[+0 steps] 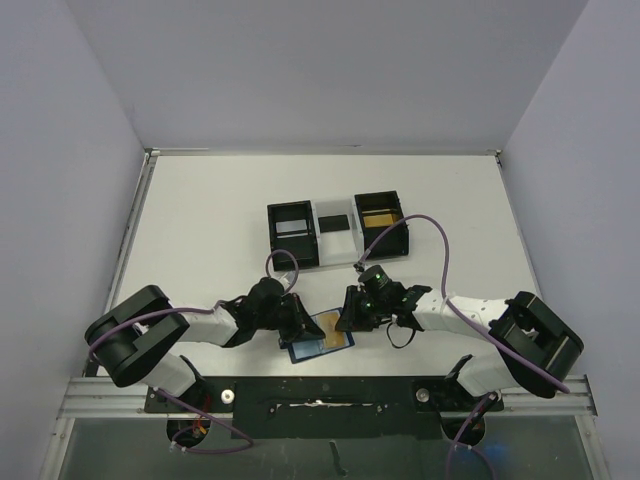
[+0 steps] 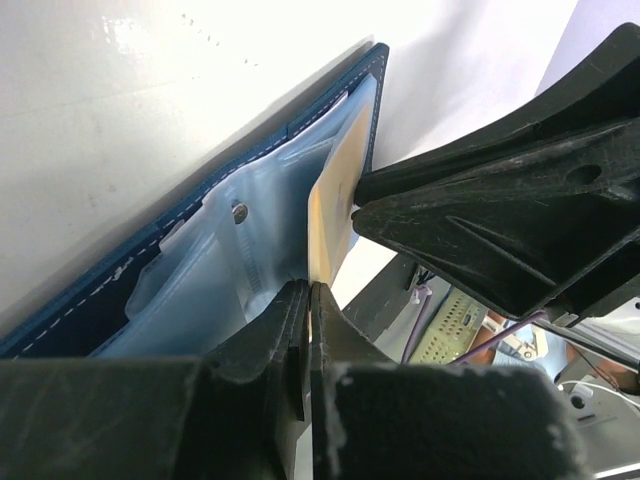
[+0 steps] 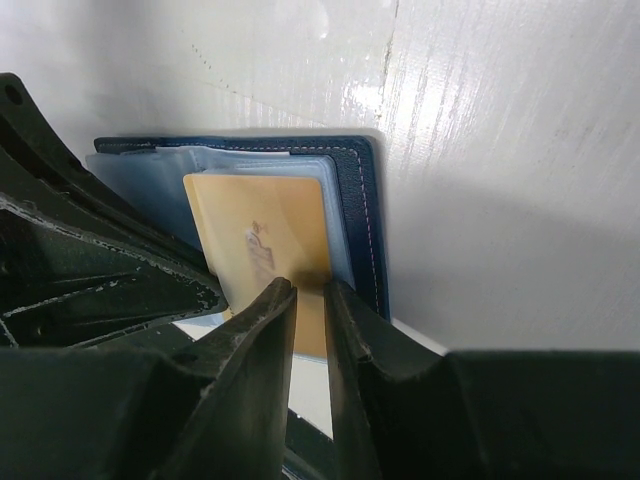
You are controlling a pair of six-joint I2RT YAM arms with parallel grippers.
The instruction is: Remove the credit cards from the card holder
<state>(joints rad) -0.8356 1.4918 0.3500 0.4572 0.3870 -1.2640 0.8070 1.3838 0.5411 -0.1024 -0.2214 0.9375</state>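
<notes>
Left end effector nips the exposed edge of the thin gold plastic credit card [image 3: 260,230], seemingly light, stiff and slick, in the open navy-blue bifold card holder [image 3: 362,200] by the table's [image 1: 200,220] near edge; the right end effector, jaws narrow, is at its soft sleeves.

Only faint illegible print on gold card [image 3: 262,245]

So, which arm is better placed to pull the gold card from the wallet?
Left. The left claw sits at the exposed edge of the gold card; the right claw is at the wallet, likely steadying it.
</notes>
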